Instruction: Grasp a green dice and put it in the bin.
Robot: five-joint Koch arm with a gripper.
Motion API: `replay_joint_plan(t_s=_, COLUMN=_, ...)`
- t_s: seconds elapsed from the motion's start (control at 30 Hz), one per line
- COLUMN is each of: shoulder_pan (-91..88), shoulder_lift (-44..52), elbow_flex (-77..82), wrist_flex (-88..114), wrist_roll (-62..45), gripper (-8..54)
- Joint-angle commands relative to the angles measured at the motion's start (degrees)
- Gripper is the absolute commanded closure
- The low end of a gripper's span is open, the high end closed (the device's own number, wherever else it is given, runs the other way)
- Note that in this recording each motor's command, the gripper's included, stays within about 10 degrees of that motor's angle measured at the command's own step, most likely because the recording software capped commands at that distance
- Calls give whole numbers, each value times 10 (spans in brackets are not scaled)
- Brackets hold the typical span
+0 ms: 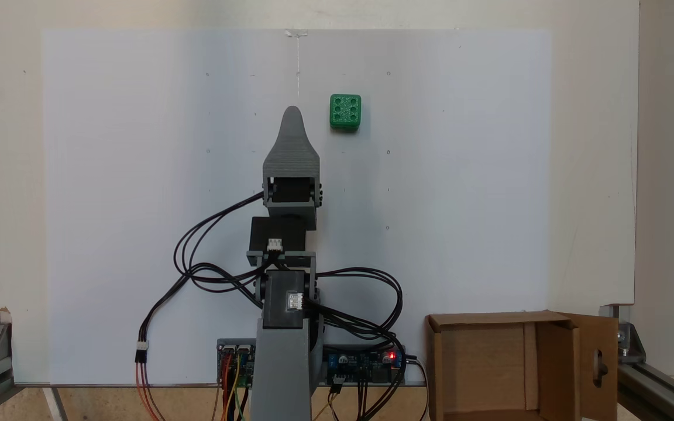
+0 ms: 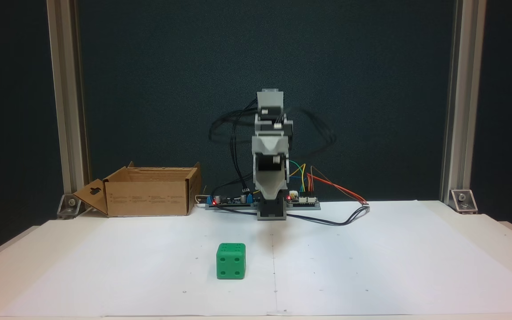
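The green dice point(image 1: 345, 111) lies on the white paper, six pips up in a fixed view; in the other it sits near the front point(image 2: 230, 261). My gripper point(image 1: 293, 112) points along the paper, its tip a short way left of the dice and not touching it. Facing the other camera, the gripper point(image 2: 271, 191) reaches out over the paper, its tip nearly as far forward as the dice. Its jaws lie one behind the other, so their state does not show. The bin point(image 1: 437, 362), an open brown cardboard box with a handle-hole flap, stands beside the base point(image 2: 149, 198).
Circuit boards point(image 1: 366, 365) with lit red LEDs and looping black cables point(image 1: 214, 275) sit around the arm's base. Aluminium frame posts point(image 2: 67, 111) stand at the table's rear corners. The white paper sheet point(image 1: 138, 175) covers most of the table.
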Motion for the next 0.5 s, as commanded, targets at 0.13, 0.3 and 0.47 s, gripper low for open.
replay_joint_plan(t_s=0.13, shoulder_pan=-1, shoulder_lift=36, elbow_flex=-159, wrist_flex=242, wrist_roll=69, gripper=23)
replay_joint_plan(t_s=0.3, shoulder_pan=0, shoulder_lift=-47, elbow_flex=-304, wrist_flex=444, wrist_roll=70, gripper=22)
replay_joint_plan(t_s=0.47, shoulder_pan=11, shoulder_lift=-127, elbow_flex=-399, wrist_flex=624, wrist_roll=69, gripper=22)
